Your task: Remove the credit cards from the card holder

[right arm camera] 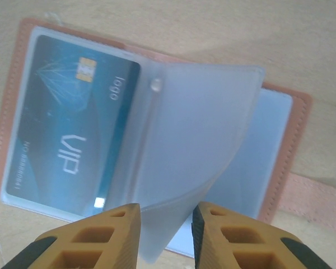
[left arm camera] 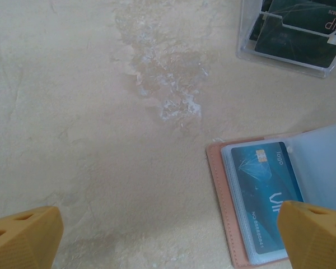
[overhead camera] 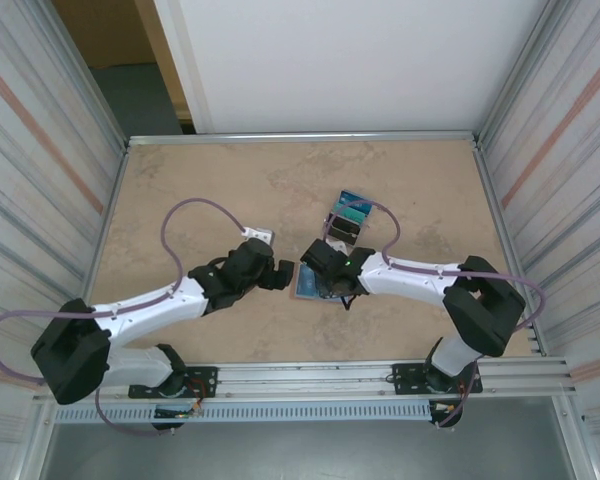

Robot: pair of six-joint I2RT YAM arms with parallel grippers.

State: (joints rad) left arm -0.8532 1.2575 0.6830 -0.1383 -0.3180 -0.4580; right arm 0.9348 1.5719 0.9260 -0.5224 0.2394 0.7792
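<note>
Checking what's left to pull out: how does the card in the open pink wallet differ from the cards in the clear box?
The wallet card lies flat, face up, in a pocket of the card holder, beside the sleeve page between the right gripper's opening fingers; the boxed cards sit stacked and overlapping in the clear box. The wallet card shows chip, logo and VIP; the boxed cards show only parts. The wallet card is blue, the boxed cards blue, teal-green and black; both have VIP lettering.

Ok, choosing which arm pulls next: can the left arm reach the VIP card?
Probably yes: the open left tool hangs beside the card holder, with the sleeve page lifted off the VIP card.
</note>
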